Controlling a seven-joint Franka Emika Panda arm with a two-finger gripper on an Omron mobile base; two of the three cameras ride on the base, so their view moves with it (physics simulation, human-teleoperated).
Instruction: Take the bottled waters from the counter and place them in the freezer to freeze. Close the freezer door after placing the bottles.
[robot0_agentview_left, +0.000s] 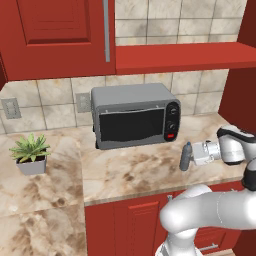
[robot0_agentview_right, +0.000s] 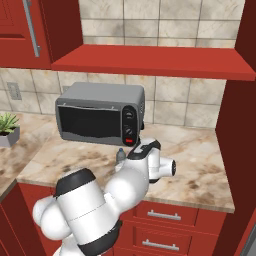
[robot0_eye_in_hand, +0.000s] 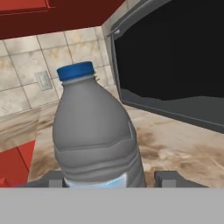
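I see my gripper (robot0_eye_in_hand: 109, 178) with its fingers either side of a bottled water (robot0_eye_in_hand: 94, 135); I cannot tell if they grip it. Just beyond stands the microwave (robot0_agentview_left: 134, 116).

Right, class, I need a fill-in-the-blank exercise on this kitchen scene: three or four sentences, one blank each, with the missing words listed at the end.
1. The bottled water has a cap coloured ____.
2. The bottle stands on the counter in front of the grey ____.
3. The small potted plant sits on the counter to the ____ of the microwave in the left base view.
4. The gripper has its two fingers on either side of the ____.

Missing words: blue; microwave; left; bottle
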